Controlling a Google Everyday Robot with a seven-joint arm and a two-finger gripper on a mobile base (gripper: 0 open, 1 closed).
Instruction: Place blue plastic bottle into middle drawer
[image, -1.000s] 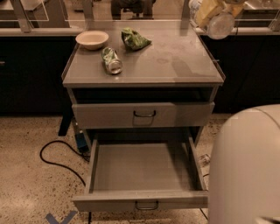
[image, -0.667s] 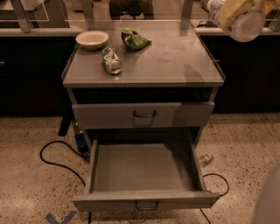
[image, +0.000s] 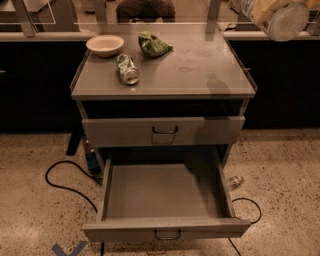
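Gripper (image: 280, 17) has drifted right since a second ago, now top-right corner; shut on a bottle. Apparently a small clear item (image: 235, 181) lies on floor (image: 285, 160), just right of open middle drawer (image: 165, 231).

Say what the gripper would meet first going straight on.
The gripper, cut off at upper right, seems to point mostly down, beside the cabinet top; way looks free, depth unclear.

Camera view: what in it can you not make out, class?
- Gripper, top right corner: cut off by the top and right edges; its load is blurred.
- Small floor item right of the middle drawer: too small to identify.
- Upper drawer: its shut front hides the contents.
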